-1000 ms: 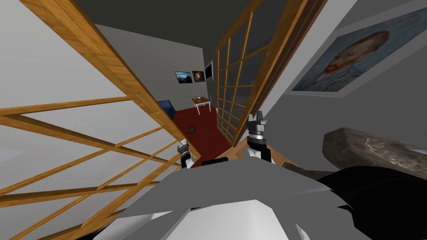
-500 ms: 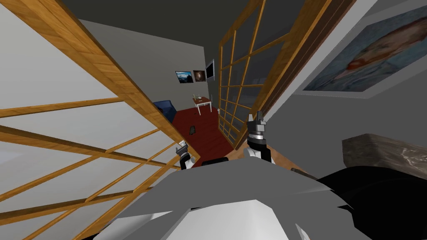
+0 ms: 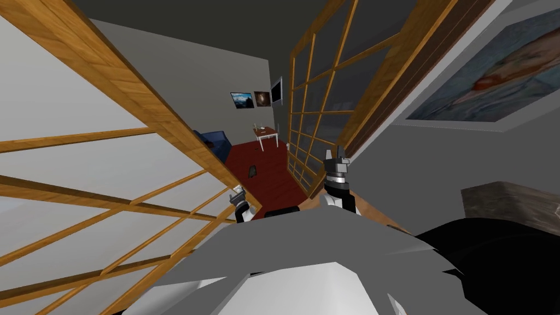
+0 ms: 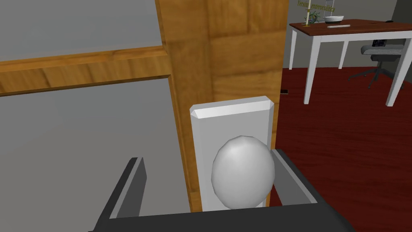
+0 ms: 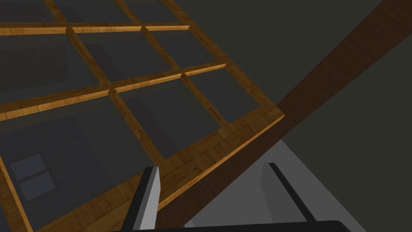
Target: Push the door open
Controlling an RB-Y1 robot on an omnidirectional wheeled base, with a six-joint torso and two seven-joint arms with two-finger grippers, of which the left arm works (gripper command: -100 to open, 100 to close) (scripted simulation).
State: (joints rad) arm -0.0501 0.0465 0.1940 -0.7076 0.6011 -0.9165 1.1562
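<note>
Wooden door (image 3: 136,98): honey-coloured bars around pale grey-white panes. It stands on my left, its free edge just ahead of the left gripper. A gap past that edge gives onto the room beyond.
Door knob (image 4: 243,172): smooth grey ball on a light grey plate (image 4: 231,117), set on the door's edge stile.
Left gripper (image 4: 209,181): at the door, right in front of the knob. The jaws are spread wide and grip nothing. The knob sits between the fingers, close against one finger (image 4: 291,177), while the other finger (image 4: 132,185) lies apart from it, over a pane.
Right gripper (image 3: 337,158): raised across the gap from the door, by the second leaf. The jaws are apart and hold nothing.
Second leaf (image 5: 120,84): the same wooden grid with dark panes, facing the door across the gap. A dark brown frame (image 5: 322,80) runs along its side away from the door.
Floor (image 4: 342,141): dark red, beyond the door's free edge.
Table (image 4: 346,28): red-brown top on white legs, well beyond the door, with a white bowl (image 4: 334,18) on it.
Office chair (image 4: 380,52): grey, at the table, well beyond the door.
Sofa (image 3: 216,141): blue, beyond the door, partly hidden by its edge.
Painting (image 3: 481,82): on the grey wall, across the second leaf from the door.
</note>
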